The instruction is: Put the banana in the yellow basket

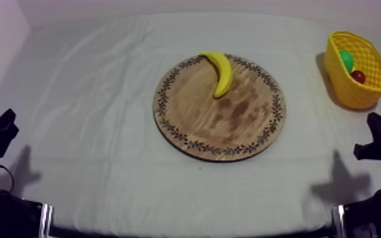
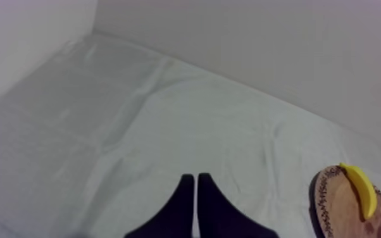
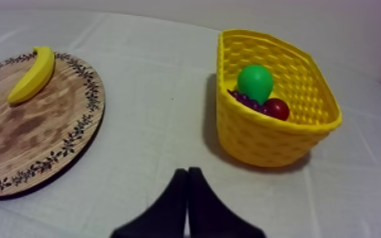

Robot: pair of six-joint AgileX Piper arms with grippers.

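Observation:
The yellow banana point(image 1: 220, 71) lies on the far rim of the round wooden board point(image 1: 231, 123) at the table's middle. The yellow basket point(image 1: 343, 85) stands at the far right. My left gripper point(image 1: 2, 126) rests low at the left edge, far from the board; in the left wrist view its fingers lie together as a narrow wedge point(image 2: 196, 178), with the banana point(image 2: 362, 190) and board point(image 2: 324, 199) well off to the side. My right gripper point(image 3: 187, 171) is shut on nothing over the cloth, at the right edge, with the banana point(image 3: 31, 75) beyond it.
Inside the basket lie a green pear point(image 3: 255, 82), a small red fruit point(image 3: 276, 109) and dark grapes point(image 3: 245, 99). Open cloth runs between board and basket. My right gripper point(image 1: 378, 130) is raised at the right edge.

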